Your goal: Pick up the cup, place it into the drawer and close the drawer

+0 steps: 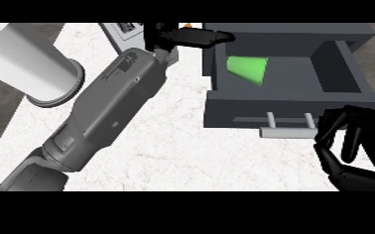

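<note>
The green cup [249, 69] lies on its side inside the open dark grey drawer [337, 79], toward its left half. My left forearm crosses the counter from the lower left. My left hand [187, 35] is above the drawer's back left corner with its fingers straight and pointing right, and it holds nothing. It is apart from the cup. My right hand [344, 141] rests open at the lower right edge, just right of the drawer's light grey handle [288, 130], with relaxed, bent fingers. I cannot tell whether it touches the handle.
A large white cylinder [36, 67] lies at the left on the white marble counter [176, 144]. A grey appliance panel [126, 33] stands at the back, behind my left wrist. The drawer front juts out toward me.
</note>
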Robot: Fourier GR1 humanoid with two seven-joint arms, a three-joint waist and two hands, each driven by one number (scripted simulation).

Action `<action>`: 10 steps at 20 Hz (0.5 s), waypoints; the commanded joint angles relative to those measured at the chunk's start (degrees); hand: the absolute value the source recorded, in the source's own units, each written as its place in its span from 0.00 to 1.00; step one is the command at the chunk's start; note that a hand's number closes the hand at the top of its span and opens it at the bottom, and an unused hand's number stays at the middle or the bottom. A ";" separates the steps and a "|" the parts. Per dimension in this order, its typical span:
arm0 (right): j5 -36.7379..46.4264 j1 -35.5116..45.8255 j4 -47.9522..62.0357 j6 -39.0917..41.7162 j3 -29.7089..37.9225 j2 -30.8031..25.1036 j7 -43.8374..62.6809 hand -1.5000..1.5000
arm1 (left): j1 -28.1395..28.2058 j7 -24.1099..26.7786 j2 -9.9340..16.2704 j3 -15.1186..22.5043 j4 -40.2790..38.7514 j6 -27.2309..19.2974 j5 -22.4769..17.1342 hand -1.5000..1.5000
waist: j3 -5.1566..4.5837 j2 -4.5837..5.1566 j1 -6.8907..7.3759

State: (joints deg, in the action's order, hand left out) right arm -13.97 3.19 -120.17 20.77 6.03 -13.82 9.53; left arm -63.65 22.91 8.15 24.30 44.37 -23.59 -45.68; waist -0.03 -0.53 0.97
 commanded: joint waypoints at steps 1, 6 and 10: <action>6.62 -2.63 -2.30 0.69 -2.15 -0.99 -0.46 1.00 | 8.54 -1.24 4.20 -0.76 8.87 -0.82 -0.31 0.00 | -0.01 -0.14 0.60; 10.34 -2.86 1.70 2.48 -2.31 -2.62 -1.98 1.00 | 20.45 -5.71 10.96 0.38 24.38 -2.34 -0.09 0.00 | 0.03 -0.16 1.33; 16.18 -0.04 5.06 -0.02 -4.61 -0.89 -1.94 1.00 | 28.61 -5.80 16.48 -2.96 30.32 1.95 -0.83 0.00 | 0.02 0.32 0.39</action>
State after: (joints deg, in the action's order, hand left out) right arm -1.89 1.32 -117.99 21.67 2.43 -14.99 7.88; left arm -42.62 17.92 20.06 23.07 68.06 -24.20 -46.03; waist -0.01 -0.47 1.67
